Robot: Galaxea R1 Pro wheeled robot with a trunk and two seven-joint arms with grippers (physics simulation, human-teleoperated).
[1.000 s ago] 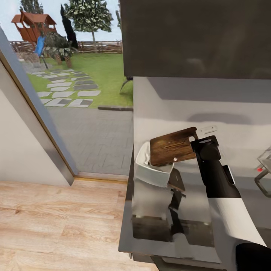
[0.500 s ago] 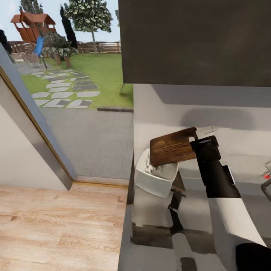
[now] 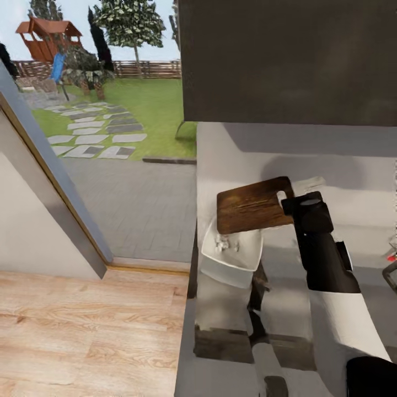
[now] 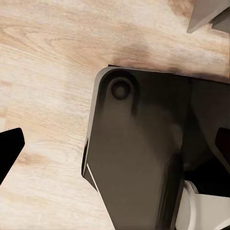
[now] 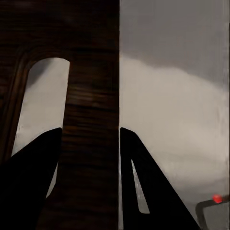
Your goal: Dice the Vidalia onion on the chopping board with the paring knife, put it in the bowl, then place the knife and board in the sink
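Right gripper [image 5: 91, 143]: its two dark fingers [image 5: 33, 187] are clamped on the chopping board's handle end, one finger showing through the handle slot, the other at the board's outer edge

Right arm [image 3: 325, 264]: black and white, reaching forward over the countertop toward the back wall

Chopping board [image 3: 252, 205]: dark-brown wood, held up off the countertop, upright with a slight tilt, its free end above the bowl's far rim

Bowl [image 3: 230, 255]: white and squarish, standing on the countertop near its left edge, just under and in front of the board; small pale diced pieces [image 3: 223, 243] lie inside, toward its far-left corner

Countertop [image 3: 286, 298]: glossy grey, reflecting the arm and bowl; its left edge runs beside the open doorway

Sink: only a piece of the faucet with a red knob [image 3: 391, 257] can be seen, at the right edge of the head view, well apart from the bowl; the red knob [image 5: 217, 198] also appears in the right wrist view past the board

Left gripper: cannot tell how its fingers stand; the left wrist view looks down on a dark part of the robot's base [image 4: 143, 153] and the light wooden floor [image 4: 48, 72]

Surroundings: dark wall cabinet [image 3: 286, 60] above the countertop, garden with a lawn and stepping stones [image 3: 99, 129] through the doorway
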